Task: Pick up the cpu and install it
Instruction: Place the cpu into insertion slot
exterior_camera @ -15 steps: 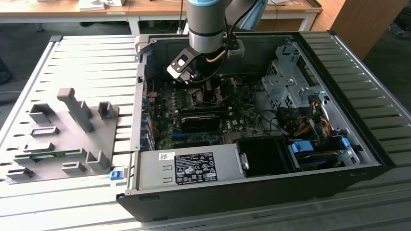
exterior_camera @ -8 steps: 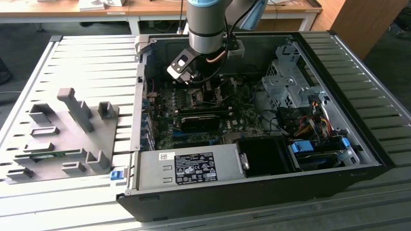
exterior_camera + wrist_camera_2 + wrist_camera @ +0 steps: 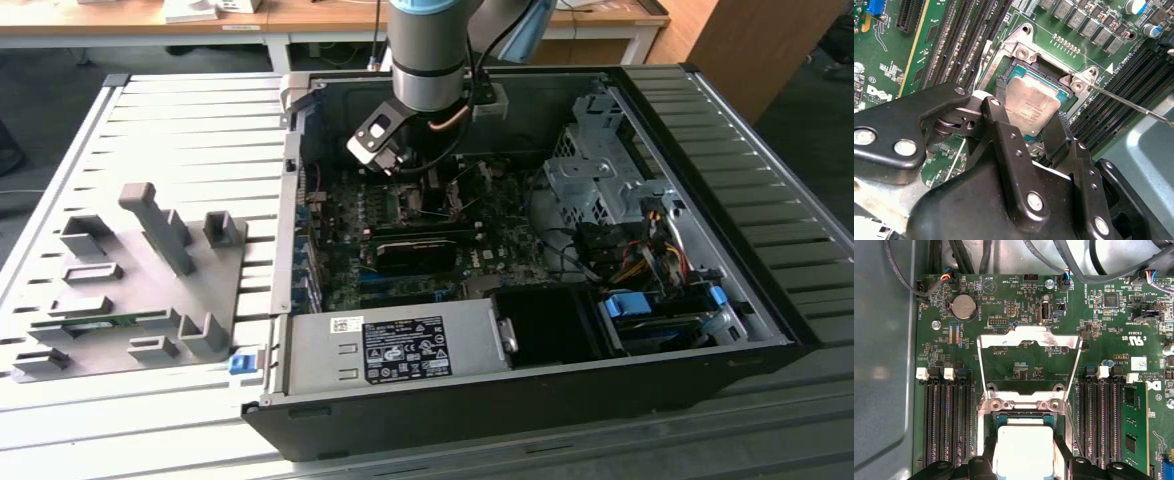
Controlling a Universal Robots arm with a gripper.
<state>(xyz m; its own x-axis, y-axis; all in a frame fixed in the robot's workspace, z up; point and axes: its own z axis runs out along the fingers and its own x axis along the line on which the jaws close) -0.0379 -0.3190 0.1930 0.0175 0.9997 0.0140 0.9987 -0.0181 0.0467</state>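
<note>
The cpu is a silver square chip with a thin green rim. It sits low over the black socket on the green motherboard. In both wrist views my gripper is shut on it, one black finger against each of two opposite edges. Whether the chip rests fully in the socket I cannot tell. The socket's metal load plate stands flipped open. In the exterior view the gripper reaches down inside the open computer case.
Black memory slots flank the socket on both sides. A thin metal lever sticks out beside it. The case also holds a drive cage, cables and a power supply. A grey fixture tray lies at the exterior view's left.
</note>
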